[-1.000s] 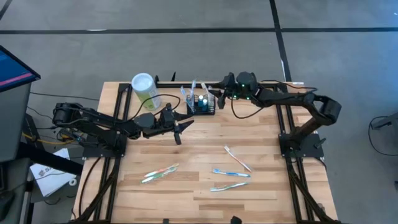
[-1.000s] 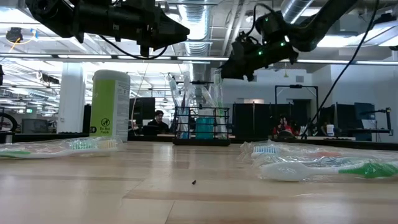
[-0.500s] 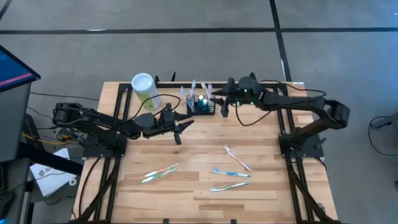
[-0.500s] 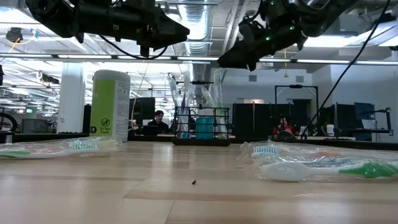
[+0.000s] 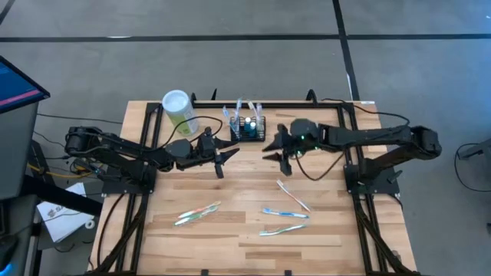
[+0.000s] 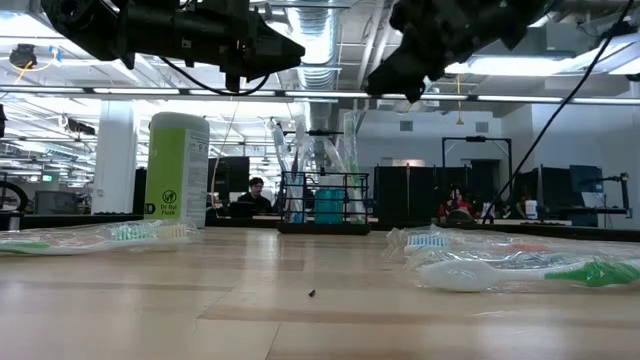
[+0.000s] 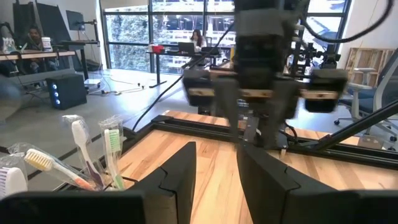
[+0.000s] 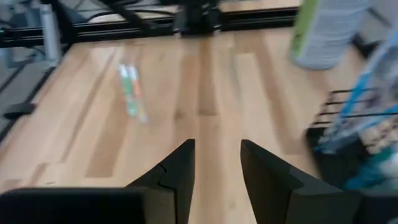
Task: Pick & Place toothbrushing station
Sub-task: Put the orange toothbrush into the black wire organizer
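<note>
Far back on the pale wooden slatted table (image 5: 253, 172), near its middle, stands the small black wire-mesh rectangular basket (image 5: 247, 129) with an open top. Inside it are several wrapped toothbrushes standing upright, their heads poking above the rim, and a teal object whose kind I cannot tell; the left wrist view shows at least three brush heads, white, green and yellowish. Left of the basket, also at the far edge, is one tall pale-green cylinder with a white lid (image 5: 179, 112), closed, so its contents are hidden.

Five more wrapped toothbrushes lie flat on the near half of the table: a green one and an orange-red one side by side to the left, and three to the right, a white-and-pink one (image 5: 293, 195), a blue one (image 5: 285, 213) and a green one (image 5: 281, 229) nearest.

Both arms are raised above the table. The left gripper (image 5: 222, 156) hovers just near-left of the basket, its fingers parted with nothing between them. The right gripper (image 5: 274, 146) hovers just near-right of the basket, fingers likewise spread and empty.
</note>
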You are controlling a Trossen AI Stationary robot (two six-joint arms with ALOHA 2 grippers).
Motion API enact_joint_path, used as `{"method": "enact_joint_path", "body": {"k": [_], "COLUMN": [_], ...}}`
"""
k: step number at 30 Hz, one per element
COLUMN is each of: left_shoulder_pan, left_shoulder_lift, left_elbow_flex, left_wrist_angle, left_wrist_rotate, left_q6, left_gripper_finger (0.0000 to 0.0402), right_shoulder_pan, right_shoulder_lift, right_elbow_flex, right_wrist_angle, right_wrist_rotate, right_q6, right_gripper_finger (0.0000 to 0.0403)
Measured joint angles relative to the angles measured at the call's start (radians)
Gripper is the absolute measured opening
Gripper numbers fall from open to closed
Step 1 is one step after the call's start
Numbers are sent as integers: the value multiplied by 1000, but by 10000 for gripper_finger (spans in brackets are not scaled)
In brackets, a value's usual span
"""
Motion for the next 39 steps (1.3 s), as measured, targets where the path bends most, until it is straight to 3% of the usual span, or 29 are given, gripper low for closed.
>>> {"method": "enact_joint_path", "body": {"k": [15,39], "left_shoulder_pan": [0,0], "left_shoulder_lift": [0,0], "left_elbow_flex": [0,0], "left_wrist_angle": [0,0], "left_wrist_rotate": [0,0], "left_q6": [0,0], "left_gripper_finger": [110,110], "right_shoulder_pan": [186,303], "right_shoulder_lift": [-26,-16], "right_elbow_flex": [-130,-284], "right_wrist_angle": [-120,-217], "right_wrist_rotate": [16,197], "right_q6": [165,448], "right_gripper_finger": [108,108]}}
